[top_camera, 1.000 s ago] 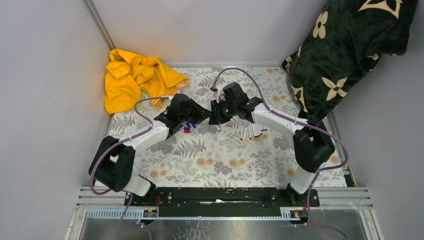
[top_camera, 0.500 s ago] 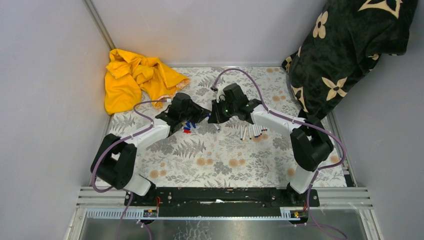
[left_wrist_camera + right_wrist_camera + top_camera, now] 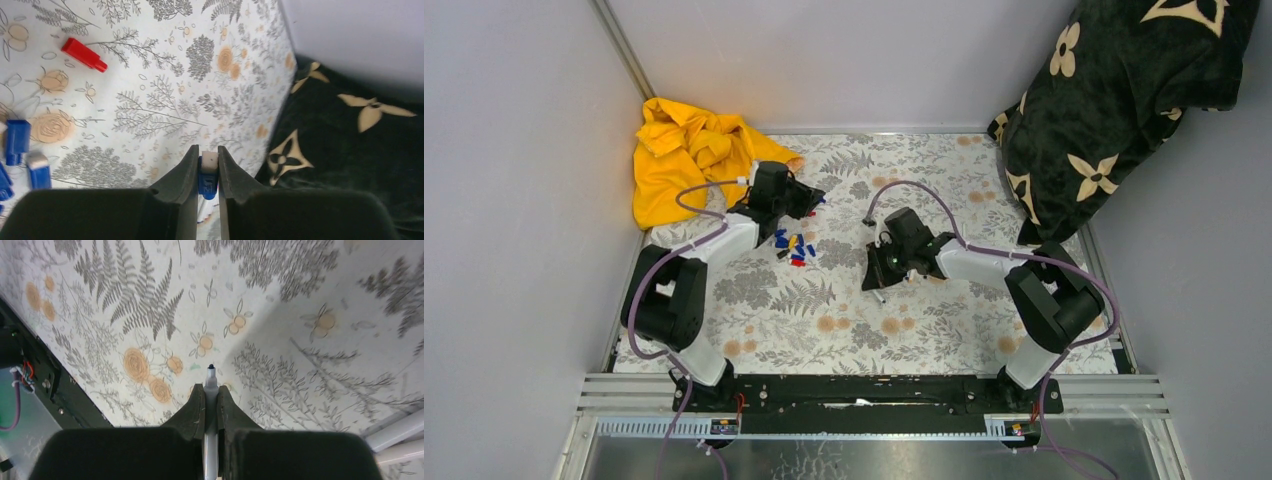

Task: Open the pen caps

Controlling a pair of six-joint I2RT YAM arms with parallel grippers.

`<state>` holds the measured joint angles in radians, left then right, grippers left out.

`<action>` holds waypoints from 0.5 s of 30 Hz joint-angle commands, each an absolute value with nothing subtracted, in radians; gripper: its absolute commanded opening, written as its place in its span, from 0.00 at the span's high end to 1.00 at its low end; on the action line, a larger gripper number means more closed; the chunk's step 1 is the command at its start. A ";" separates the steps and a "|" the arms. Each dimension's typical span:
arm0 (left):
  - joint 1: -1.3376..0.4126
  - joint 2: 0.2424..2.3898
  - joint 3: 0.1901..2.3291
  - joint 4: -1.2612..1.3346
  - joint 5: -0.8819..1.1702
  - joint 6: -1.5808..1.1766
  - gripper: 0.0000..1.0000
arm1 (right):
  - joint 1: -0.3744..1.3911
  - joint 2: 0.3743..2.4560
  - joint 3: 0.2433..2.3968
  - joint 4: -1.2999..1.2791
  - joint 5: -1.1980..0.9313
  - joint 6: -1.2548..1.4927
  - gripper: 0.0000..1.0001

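Floral cloth (image 3: 854, 320); left tool (image 3: 208, 152) outstretched, tight on cap (image 3: 208, 176); right tool (image 3: 210, 392) tight on pen (image 3: 210, 377).

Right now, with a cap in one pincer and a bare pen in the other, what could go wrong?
The right pincer holds the uncapped pen with its tip pointing at the patterned cloth; lowering it might leave ink.
The left pincer pinches the blue cap beside the yellow garment; released here, it could bounce into the folds, away from the loose caps.
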<state>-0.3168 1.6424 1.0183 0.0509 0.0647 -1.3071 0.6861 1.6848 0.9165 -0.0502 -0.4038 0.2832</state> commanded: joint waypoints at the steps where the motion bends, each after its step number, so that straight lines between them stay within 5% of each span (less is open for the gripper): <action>1: -0.319 1.688 1.139 -0.207 0.040 -1.024 1.00 | 0.687 1.639 1.016 -0.076 -0.284 0.249 1.00; 7: -0.343 1.671 1.090 -0.414 -0.155 -0.844 1.00 | 0.684 1.734 1.109 -0.127 -0.019 0.298 1.00; 15: -0.420 1.699 1.052 -0.527 -0.319 -0.808 0.80 | 0.685 1.838 1.169 -0.170 0.260 0.353 0.94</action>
<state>-0.3897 1.6821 1.0668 -0.4435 -0.1905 -0.8631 0.6861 1.8015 1.1191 -0.1261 0.0673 0.3172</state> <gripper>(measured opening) 0.215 0.068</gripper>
